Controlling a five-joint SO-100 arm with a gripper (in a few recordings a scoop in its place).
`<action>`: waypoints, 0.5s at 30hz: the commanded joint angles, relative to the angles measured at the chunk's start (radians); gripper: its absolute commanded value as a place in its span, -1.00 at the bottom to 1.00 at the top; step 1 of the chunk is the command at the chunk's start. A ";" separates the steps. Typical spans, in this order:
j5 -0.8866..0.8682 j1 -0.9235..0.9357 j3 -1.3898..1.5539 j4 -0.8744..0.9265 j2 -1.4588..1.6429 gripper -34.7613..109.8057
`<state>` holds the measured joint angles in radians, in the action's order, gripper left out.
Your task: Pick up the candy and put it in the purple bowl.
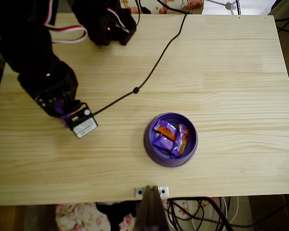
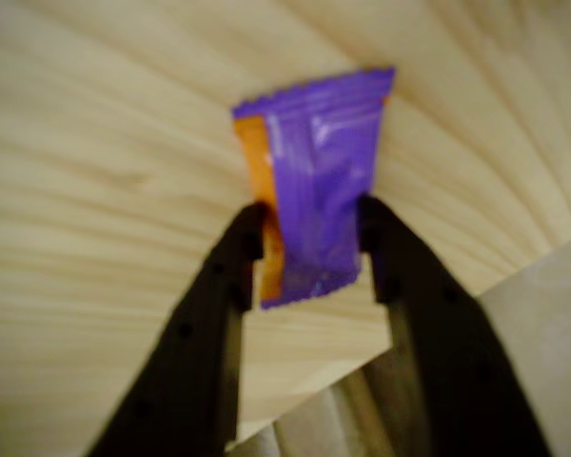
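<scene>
The candy [image 2: 316, 181] sits pinched between your gripper [image 2: 312, 243], both black fingers pressed against its sides, purple wrapper with an orange edge, above the pale wooden table [image 2: 95, 143]. In the overhead view your arm [image 1: 43, 77] is at the table's left side, well apart from the purple bowl [image 1: 151, 144], which holds several more wrapped candies [image 1: 171, 137] near centre.

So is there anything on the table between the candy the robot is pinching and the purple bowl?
Nothing visible. The gripper pinches the candy at the table's left in the overhead view. Only bare wood and a thin black cable farther back lie toward the purple bowl.
</scene>
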<state>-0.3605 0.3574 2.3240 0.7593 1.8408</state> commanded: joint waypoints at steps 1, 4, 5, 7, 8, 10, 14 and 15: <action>-0.009 0.028 0.021 -0.051 0.009 -0.31; -0.014 0.035 0.029 -0.064 0.000 -0.33; -0.018 0.037 0.028 -0.066 -0.005 -0.33; -0.023 0.040 0.015 -0.063 -0.021 -0.33; -0.028 0.041 0.006 -0.055 -0.031 -0.33; -0.029 0.046 -0.005 -0.040 -0.043 -0.32; -0.009 0.071 -0.040 0.028 -0.032 -0.31; -0.014 0.077 -0.052 0.046 -0.029 -0.31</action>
<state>-0.3666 0.3942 2.3132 0.7470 1.7994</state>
